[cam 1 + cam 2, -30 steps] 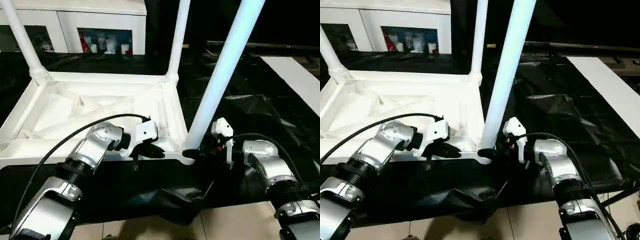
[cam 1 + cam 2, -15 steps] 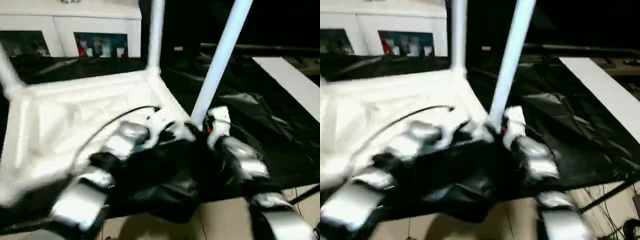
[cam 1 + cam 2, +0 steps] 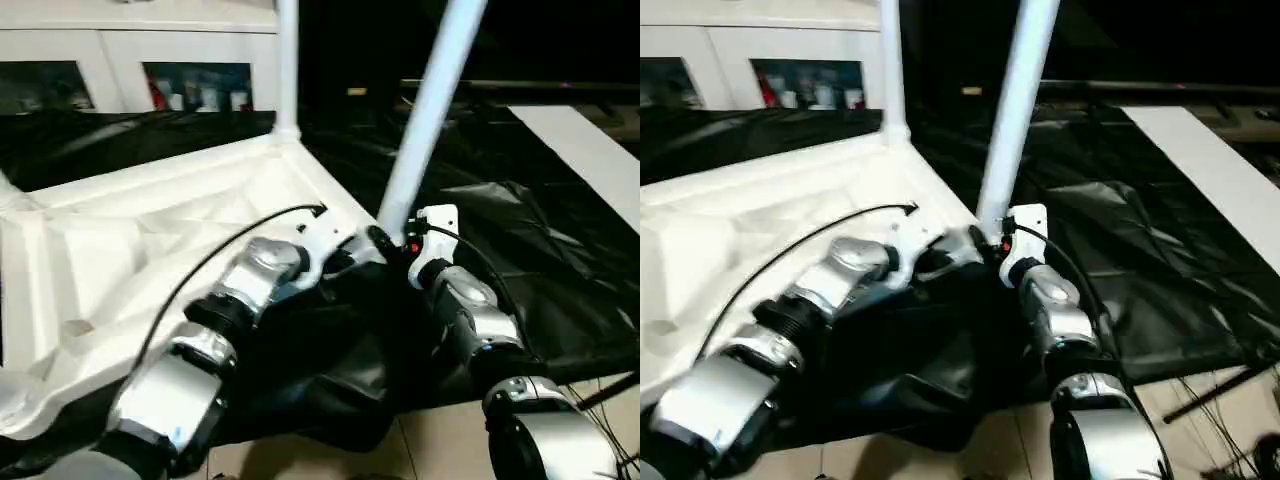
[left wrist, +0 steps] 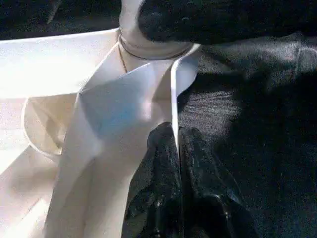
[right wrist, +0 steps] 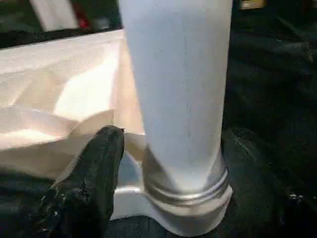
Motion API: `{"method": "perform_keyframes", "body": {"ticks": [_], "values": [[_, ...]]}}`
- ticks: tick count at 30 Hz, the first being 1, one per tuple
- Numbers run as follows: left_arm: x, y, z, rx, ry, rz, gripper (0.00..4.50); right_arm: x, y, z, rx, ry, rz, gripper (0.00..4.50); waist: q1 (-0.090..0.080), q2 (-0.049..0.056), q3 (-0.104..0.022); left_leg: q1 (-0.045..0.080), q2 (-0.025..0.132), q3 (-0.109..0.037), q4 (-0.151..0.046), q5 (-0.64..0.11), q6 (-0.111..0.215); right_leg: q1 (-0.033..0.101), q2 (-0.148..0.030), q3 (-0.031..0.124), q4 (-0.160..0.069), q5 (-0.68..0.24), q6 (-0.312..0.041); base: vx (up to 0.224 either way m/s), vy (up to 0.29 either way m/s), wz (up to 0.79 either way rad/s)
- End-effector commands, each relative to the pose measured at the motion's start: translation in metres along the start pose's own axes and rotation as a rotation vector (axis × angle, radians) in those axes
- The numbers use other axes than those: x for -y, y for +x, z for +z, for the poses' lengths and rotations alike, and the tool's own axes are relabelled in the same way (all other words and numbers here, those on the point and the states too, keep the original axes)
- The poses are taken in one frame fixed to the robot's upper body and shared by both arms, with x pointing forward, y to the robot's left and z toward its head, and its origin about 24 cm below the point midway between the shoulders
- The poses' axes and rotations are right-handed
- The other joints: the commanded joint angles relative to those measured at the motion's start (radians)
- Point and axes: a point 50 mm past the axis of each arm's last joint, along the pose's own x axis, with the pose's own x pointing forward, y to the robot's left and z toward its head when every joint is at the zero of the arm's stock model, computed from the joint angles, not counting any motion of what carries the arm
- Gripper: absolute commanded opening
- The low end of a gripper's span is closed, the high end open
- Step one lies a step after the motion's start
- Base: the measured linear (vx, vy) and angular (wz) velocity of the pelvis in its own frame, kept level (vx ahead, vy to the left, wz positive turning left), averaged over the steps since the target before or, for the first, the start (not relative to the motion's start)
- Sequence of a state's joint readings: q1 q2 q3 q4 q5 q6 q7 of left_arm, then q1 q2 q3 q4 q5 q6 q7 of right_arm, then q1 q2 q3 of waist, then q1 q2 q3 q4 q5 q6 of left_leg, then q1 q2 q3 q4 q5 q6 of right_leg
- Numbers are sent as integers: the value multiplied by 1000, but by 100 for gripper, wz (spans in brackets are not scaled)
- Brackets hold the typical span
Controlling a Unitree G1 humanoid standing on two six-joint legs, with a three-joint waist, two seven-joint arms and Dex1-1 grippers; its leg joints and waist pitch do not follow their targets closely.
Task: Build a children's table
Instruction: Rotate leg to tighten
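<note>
White table parts, black sheeting, silver arms.

The upturned table top is plain white, and its upright legs are white with a faint blue tint. Glossy black sheeting covers the desk beneath. My forearms are silver with black joints, and my left end effector and right end effector have black fingers. A flat white board lies at my right. The cabinet behind is white; the floor is beige.

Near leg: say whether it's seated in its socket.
Seated: the near leg stands upright, its base ring inside the corner socket.
</note>
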State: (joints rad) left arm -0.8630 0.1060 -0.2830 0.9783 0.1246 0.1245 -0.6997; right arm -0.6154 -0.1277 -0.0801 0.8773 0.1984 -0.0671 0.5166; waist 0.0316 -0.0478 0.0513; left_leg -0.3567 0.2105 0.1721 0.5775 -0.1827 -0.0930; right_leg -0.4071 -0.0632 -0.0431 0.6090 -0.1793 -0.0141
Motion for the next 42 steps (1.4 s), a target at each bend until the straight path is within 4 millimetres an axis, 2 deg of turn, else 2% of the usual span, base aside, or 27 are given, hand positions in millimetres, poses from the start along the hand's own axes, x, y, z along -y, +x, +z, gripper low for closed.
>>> {"method": "perform_keyframes", "body": {"ticks": [1,4,5,8,10,11,12,13,15,16,20,23,24,27,28,29,30,31,32,33,34,35,37,39,40,41,42], "values": [[1,-2,-3,-7,37,-32,0,6,-10,2,-35,-18,77,360,2,-4,-64,-5,12,5,-57,-170,76,57,-61,35,-78,-192,-216,0,0,0],[1,-5,-7,-5,59,-70,0,14,-28,2,-67,-57,179,366,7,-9,-65,-4,12,7,-54,-150,97,60,-59,34,-76,-148,-227,0,0,0],[1,-5,-7,-5,59,-70,0,14,-28,2,-67,-57,179,366,11,-16,-63,-5,12,7,-54,-151,107,63,-60,33,-78,-162,-218,0,0,0],[5,-7,-9,21,104,-135,0,15,-41,1,-100,-97,278,366,8,-17,-61,-7,11,7,-54,-161,104,59,-63,33,-83,-216,-205,0,0,0],[11,-9,-8,51,154,-215,0,12,-54,0,-130,-113,395,366,12,-30,-58,-7,12,6,-57,-174,108,58,-63,32,-91,-280,-182,0,0,0],[13,-10,-7,70,179,-236,0,8,-60,0,-141,-112,462,366,19,-27,-56,-6,14,7,-55,-178,113,56,-64,34,-91,-289,-172,0,0,0],[13,-10,-7,70,179,-236,0,8,-60,0,-141,-112,462,366,19,-36,-57,-8,15,7,-56,-174,118,57,-65,34,-91,-291,-169,0,0,0],[12,-9,-5,82,184,-209,0,4,-61,-1,-141,-105,497,366,22,-30,-59,-5,18,7,-56,-167,115,52,-66,34,-87,-284,-172,0,0,0],[9,-9,-3,101,146,-167,0,-4,-60,0,-137,-102,540,366,25,-27,-58,-4,20,7,-57,-165,104,50,-64,33,-85,-272,-175,0,0,0],[8,-9,-3,102,142,-166,28,-5,-60,0,-137,-102,544,369,25,-25,-57,-3,20,6,-57,-162,102,49,-66,33,-84,-264,-180,0,0,0],[1,-12,0,107,101,-120,62,-16,-60,1,-139,-101,587,371,31,-26,-61,-2,19,6,-56,-155,94,51,-67,34,-80,-239,-188,0,0,0],[-6,-19,5,140,82,-112,94,-21,-60,1,-138,-97,614,371,33,-25,-67,-4,22,4,-52,-99,103,55,-65,34,-62,-94,-226,0,0,0],[-15,-29,12,184,65,-88,99,-24,-60,2,-134,-93,619,371,32,-29,-68,-7,20,6,-49,-75,111,55,-64,34,-55,-43,-240,0,0,0],[-34,-52,15,216,32,-47,127,-27,-53,2,-116,-103,572,371,26,-28,-64,-9,20,6,-51,-97,101,55,-67,33,-56,-55,-253,0,0,0],[-34,-52,15,216,32,-47,138,-27,-53,2,-116,-103,572,371,20,-25,-62,-10,20,6,-53,-113,84,54,-66,33,-57,-82,-249,0,0,0],[-44,-66,14,214,22,-28,145,-29,-48,2,-104,-104,553,371,17,-23,-60,-5,21,7,-54,-134,67,50,-64,33,-61,-116,-240,0,0,0],[-54,-88,5,172,11,-37,145,-37,-43,1,-85,-88,551,371,17,-28,-60,-4,22,7,-55,-136,60,51,-65,34,-60,-125,-238,0,0,0],[-55,-94,2,158,10,-46,156,-39,-42,1,-83,-83,553,371,12,-21,-59,-5,24,4,-59,-127,48,51,-65,35,-56,-129,-234,0,0,0],[-55,-95,2,154,9,-49,179,-39,-42,1,-82,-82,554,371,8,-17,-58,2,24,8,-57,-122,36,47,-59,36,-55,-107,-238,0,0,0],[-55,-105,-3,135,11,-78,185,-42,-39,1,-75,-78,543,371,8,-29,-58,1,23,10,-56,-114,38,48,-57,35,-55,-93,-240,0,0,0],[-52,-115,-8,121,2,-121,188,-47,-35,0,-68,-69,541,371,12,-22,-60,3,28,7,-59,-92,32,48,-64,37,-42,-67,-252,0,0,0],[-51,-116,-8,120,1,-126,195,-47,-35,0,-67,-69,541,371,11,-20,-57,1,27,9,-60,-88,36,46,-61,37,-45,-65,-251,0,0,0],[-41,-134,-15,100,-18,-208,206,-54,-26,-1,-53,-54,528,371,9,-22,-60,8,29,12,-59,-89,20,43,-61,36,-39,-45,-260,0,0,0],[-37,-138,-16,95,-29,-230,227,-56,-24,-1,-49,-47,525,371,10,-16,-55,10,26,14,-63,-118,13,40,-59,38,-47,-75,-259,0,0,0],[-28,-145,-22,53,-43,-266,232,-60,-11,0,-31,-41,471,371,11,-26,-56,12,29,15,-62,-125,8,39,-61,37,-44,-78,-260,0,0,0],[-23,-147,-25,35,-47,-281,239,-60,-6,2,-24,-47,435,371,10,-25,-51,5,26,12,-67,-135,0,41,-62,38,-46,-120,-251,0,0,0],[-21,-148,-26,24,-50,-290,239,-60,-1,3,-16,-55,396,371,11,-21,-52,10,27,13,-66,-143,-9,37,-64,39,-48,-136,-247,0,0,0]]}}
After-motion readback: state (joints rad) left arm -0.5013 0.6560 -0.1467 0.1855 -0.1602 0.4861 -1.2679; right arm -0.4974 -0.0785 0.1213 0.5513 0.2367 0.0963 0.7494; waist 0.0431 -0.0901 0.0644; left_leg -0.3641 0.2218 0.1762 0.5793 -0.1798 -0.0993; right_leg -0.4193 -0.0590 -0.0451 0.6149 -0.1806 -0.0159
